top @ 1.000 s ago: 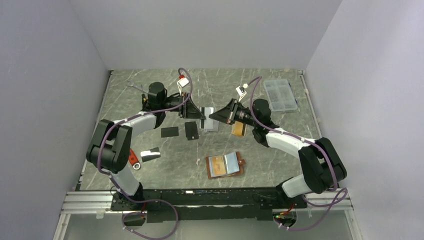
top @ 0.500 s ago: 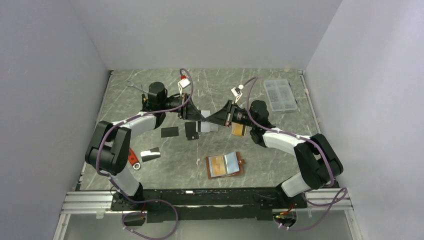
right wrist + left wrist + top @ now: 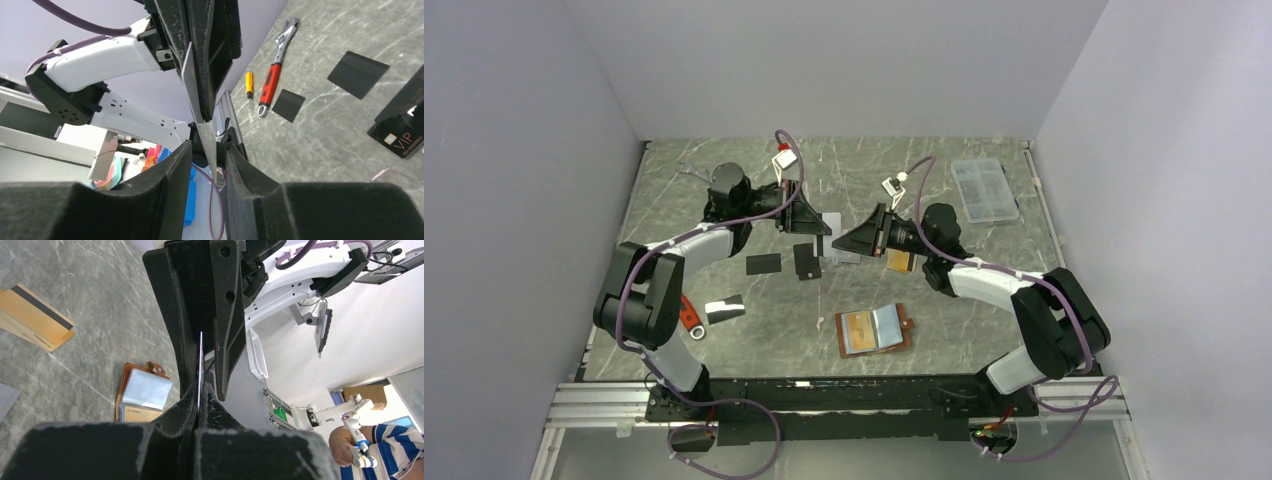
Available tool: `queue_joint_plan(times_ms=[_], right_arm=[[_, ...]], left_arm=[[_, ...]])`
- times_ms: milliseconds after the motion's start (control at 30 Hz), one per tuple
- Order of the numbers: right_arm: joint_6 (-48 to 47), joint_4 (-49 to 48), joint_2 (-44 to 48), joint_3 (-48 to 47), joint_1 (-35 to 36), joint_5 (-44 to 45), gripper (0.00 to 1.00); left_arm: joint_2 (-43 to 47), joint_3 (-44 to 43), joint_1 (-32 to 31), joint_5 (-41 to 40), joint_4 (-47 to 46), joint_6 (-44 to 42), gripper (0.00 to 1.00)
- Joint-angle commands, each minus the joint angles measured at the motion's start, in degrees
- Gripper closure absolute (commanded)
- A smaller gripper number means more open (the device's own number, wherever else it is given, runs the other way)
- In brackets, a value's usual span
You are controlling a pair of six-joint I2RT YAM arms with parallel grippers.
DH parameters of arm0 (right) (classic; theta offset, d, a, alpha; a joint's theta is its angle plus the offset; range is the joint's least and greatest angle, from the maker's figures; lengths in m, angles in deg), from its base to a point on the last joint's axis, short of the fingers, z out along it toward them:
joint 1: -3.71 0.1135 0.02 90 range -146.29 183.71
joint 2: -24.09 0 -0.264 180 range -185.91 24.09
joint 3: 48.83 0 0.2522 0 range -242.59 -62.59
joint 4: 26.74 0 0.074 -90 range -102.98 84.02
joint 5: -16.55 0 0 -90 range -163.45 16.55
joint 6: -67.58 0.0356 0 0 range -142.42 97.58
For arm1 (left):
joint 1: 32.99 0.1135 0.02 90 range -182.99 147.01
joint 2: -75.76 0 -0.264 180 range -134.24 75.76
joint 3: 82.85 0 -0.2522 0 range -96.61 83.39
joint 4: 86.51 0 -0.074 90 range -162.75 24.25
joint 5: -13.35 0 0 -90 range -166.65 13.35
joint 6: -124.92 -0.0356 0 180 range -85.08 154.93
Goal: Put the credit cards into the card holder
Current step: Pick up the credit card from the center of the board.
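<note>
My left gripper (image 3: 814, 220) (image 3: 199, 390) is shut on a silver-grey credit card (image 3: 829, 222) and holds it on edge above the table; the card shows as a thin line in the left wrist view (image 3: 200, 360). My right gripper (image 3: 844, 241) (image 3: 207, 145) faces it, open, with the card's free end (image 3: 199, 110) between its fingers and a gap on each side. The tan card holder (image 3: 874, 330) (image 3: 145, 397) lies open near the front. An orange card (image 3: 899, 261) (image 3: 35, 315) lies under the right arm. Black cards (image 3: 763, 263) (image 3: 806, 261) (image 3: 357, 74) lie on the table.
A clear compartment box (image 3: 984, 190) stands at the back right. A red-handled wrench (image 3: 690, 318) (image 3: 272, 80), a small screwdriver (image 3: 248, 84) and a black card (image 3: 724, 308) lie at the left. Another grey card (image 3: 849, 256) lies below the grippers.
My right gripper has moved left until its open fingers straddle the card's free end. My left gripper has shut on the card.
</note>
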Motion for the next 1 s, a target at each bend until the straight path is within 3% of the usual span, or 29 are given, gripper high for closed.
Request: queue_joint_plan(times_ms=[0,200,433,600,767,900,933,967], right_arm=[[-1.7,-1.8,0.0,-4.7,1.2,0.2,0.68],[-2.0,-0.6,-2.0,-7.6,2.4,0.7,0.9],[-2.6,0.1,-1.9,-6.5,3.7,1.1,1.0],[-5.0,3.9,0.5,-4.2,3.6,1.4,1.0],[-9.4,12.5,3.8,-2.5,3.6,2.5,1.0],[-18.2,30.0,7.8,-4.0,3.5,6.2,1.0],[-21.1,37.1,9.0,-5.3,3.8,9.1,1.0],[-24.3,44.4,10.0,-6.7,4.2,12.1,1.0]], left_arm=[[2.7,-0.3,0.0,0.6,-5.6,2.7,1.0],[2.6,0.0,-0.1,0.6,-7.5,4.3,1.0],[2.6,-0.1,-0.1,0.8,-9.0,5.5,0.98],[3.4,-0.5,0.0,1.0,-8.3,5.4,0.8],[3.8,-1.1,1.1,0.7,-8.1,5.9,0.53],[5.2,-2.4,3.1,0.9,3.6,-3.4,0.42],[5.6,-3.2,3.6,0.5,11.1,-9.1,0.39],[6.2,-4.6,3.9,-0.9,25.3,-17.6,0.34]])
